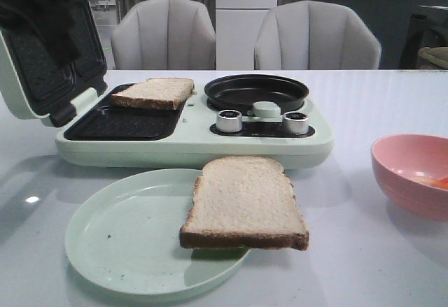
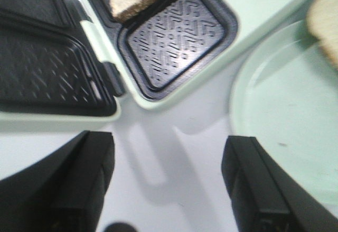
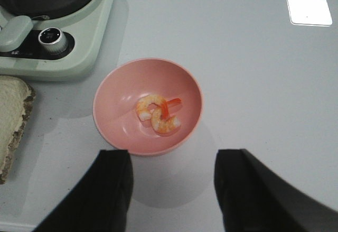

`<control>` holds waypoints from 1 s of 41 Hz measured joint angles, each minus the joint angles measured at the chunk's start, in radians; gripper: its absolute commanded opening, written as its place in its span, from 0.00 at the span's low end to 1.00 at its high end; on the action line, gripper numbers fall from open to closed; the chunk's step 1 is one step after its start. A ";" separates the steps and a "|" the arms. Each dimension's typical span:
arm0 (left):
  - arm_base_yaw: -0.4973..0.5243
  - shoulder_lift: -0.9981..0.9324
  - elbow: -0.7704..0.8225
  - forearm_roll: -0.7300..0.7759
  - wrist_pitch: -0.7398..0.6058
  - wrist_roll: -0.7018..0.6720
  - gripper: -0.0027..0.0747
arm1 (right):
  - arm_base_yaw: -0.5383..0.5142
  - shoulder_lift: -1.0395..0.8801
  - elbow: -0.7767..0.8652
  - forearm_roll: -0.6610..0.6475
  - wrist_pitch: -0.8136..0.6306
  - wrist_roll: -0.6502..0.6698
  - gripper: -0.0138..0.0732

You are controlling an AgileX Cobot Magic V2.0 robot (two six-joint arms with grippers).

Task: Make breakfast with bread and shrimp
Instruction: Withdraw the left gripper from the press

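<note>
Nearest table's front edge: plate (image 1: 119, 244) carrying bread slice (image 1: 243, 202), slice overhanging plate's right rim. Right edge: pink bowl (image 3: 113, 81) holding shrimp (image 3: 158, 113). Right gripper (image 3: 171, 189) hovering above bowl, jaws wide, empty. Left gripper (image 2: 166, 182) likewise wide, empty, over bare table beside maker (image 1: 280, 150). Further back: second slice (image 1: 154, 91) on maker's grill plate (image 1: 119, 125), lid (image 1: 42, 48) up. Likely step: lift shrimp; descend centred, pinch one gently.

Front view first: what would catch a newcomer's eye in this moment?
The big bread slice in the foreground, lying half on the pale green plate and overhanging its rim. Behind it stands the open sandwich maker, a second slice on its left grill plate. At right, a pink bowl holds shrimp.
</note>
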 measured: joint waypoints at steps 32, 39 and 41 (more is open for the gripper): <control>0.000 -0.560 0.210 -0.356 0.049 0.002 0.67 | 0.003 0.052 0.000 0.293 0.058 -0.021 0.70; 0.000 -0.560 0.210 -0.357 0.017 0.002 0.67 | 0.050 0.208 0.000 0.527 0.147 -0.186 0.70; 0.000 -0.560 0.210 -0.357 0.008 0.002 0.67 | 0.077 0.261 0.000 0.587 0.149 -0.237 0.70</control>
